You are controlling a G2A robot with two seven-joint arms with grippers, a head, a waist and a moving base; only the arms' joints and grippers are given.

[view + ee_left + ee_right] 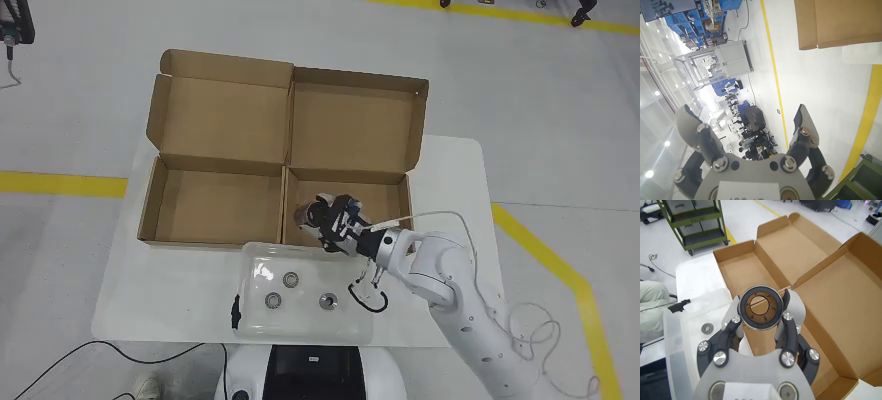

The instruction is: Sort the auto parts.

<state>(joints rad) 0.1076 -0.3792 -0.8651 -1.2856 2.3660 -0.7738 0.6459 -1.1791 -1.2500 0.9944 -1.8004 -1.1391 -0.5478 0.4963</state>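
L gripper point(744, 115): jaws spread wide, nothing btwn them, pointing out at the room floor. L box point(215, 205) shows a bare floor. At the table's near edge, the clear tray point(350, 325) holds three small bearings point(292, 279). R gripper point(762, 303) is clamped on a bearing ring point(761, 325) across its outer dia, over the R box point(375, 205), close to the wall beside the L box. Prob steel: stiff, heavy for its size, rim likely slick. You pinch square across the rim, not the bore.
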